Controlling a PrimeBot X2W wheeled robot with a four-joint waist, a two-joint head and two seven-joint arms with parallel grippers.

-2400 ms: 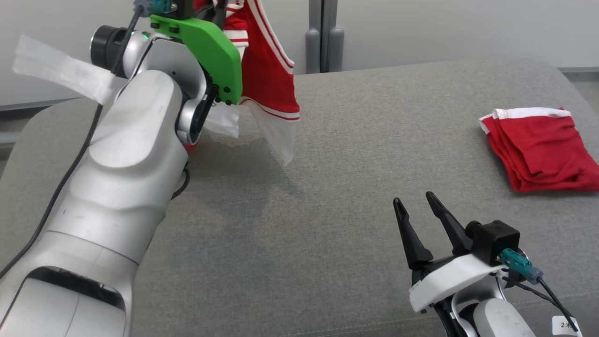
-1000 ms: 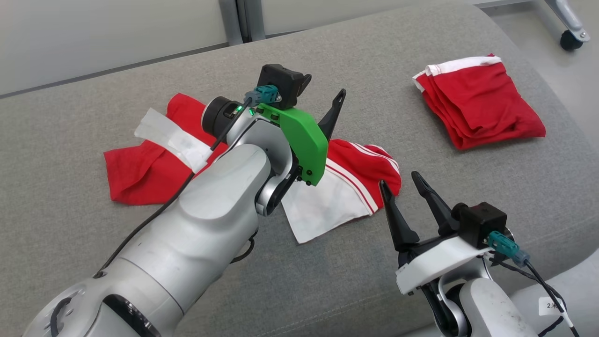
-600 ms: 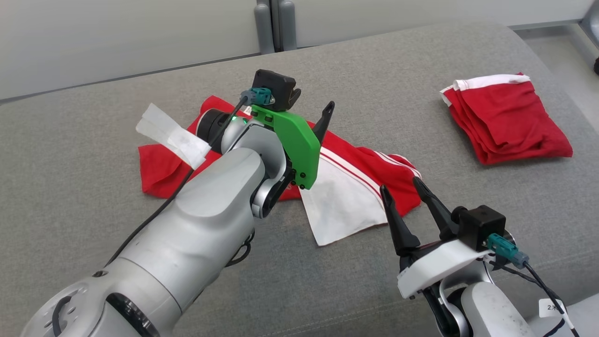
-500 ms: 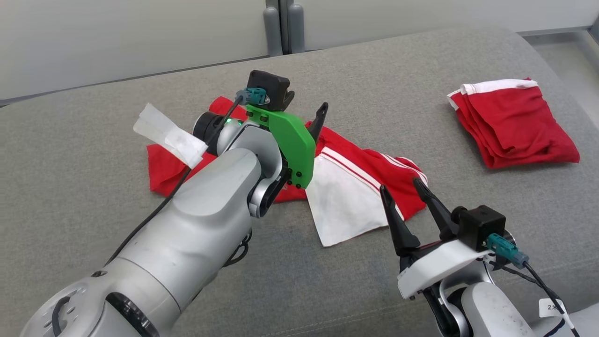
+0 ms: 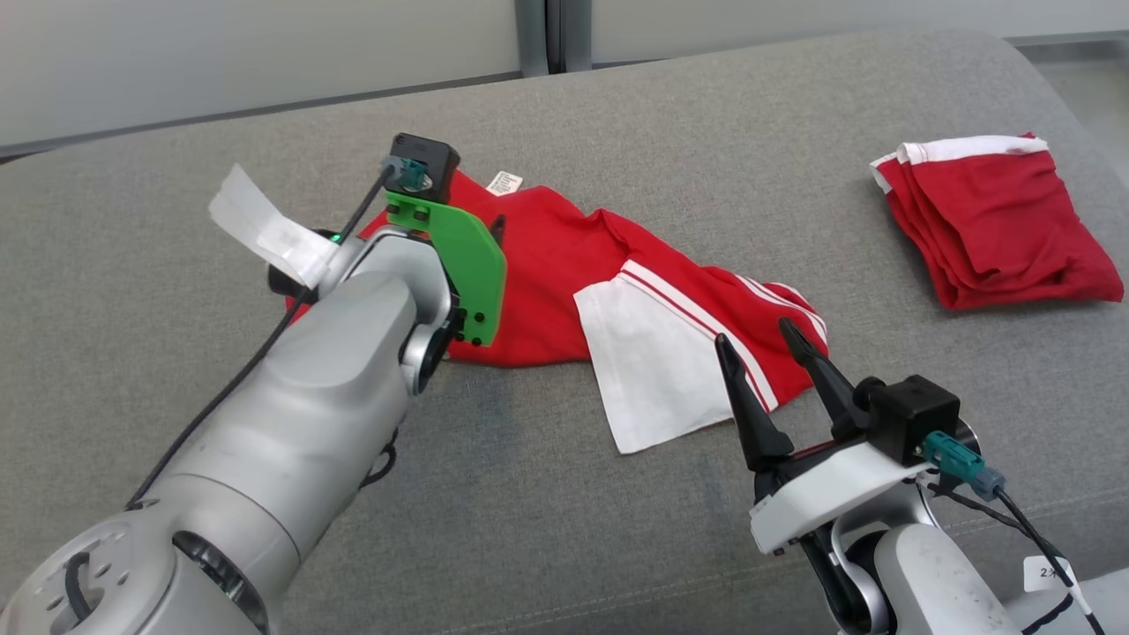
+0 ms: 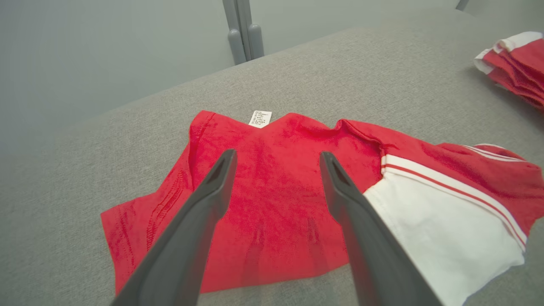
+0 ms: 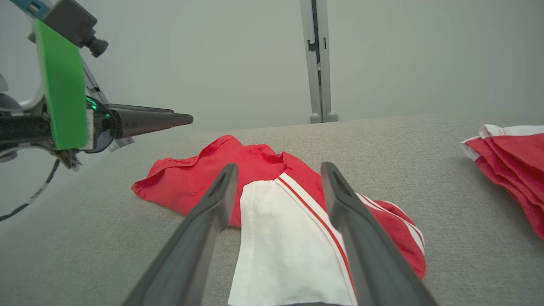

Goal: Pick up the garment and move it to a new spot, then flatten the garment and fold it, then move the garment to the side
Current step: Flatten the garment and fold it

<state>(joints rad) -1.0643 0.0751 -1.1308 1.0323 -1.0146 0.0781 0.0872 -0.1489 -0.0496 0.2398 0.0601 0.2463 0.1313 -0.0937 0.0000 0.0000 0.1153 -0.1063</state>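
We see a wide grey upholstered surface of woven fabric [image 5: 617, 547], with a rounded far-right corner and a stitched seam near its front edge. On its right side lies a folded red cloth pile with a white band [image 5: 997, 229]. The white band runs along the pile's far edge, and the stacked layers show on its left side. Behind the surface stands a plain pale grey wall [image 5: 220, 53]. Against this wall we see a narrow grey vertical post [image 5: 569, 35]. In the wrist views it ends in two rounded feet just behind the far edge of the surface. Past the far-right corner a strip of pale floor [image 5: 1089, 66] shows.
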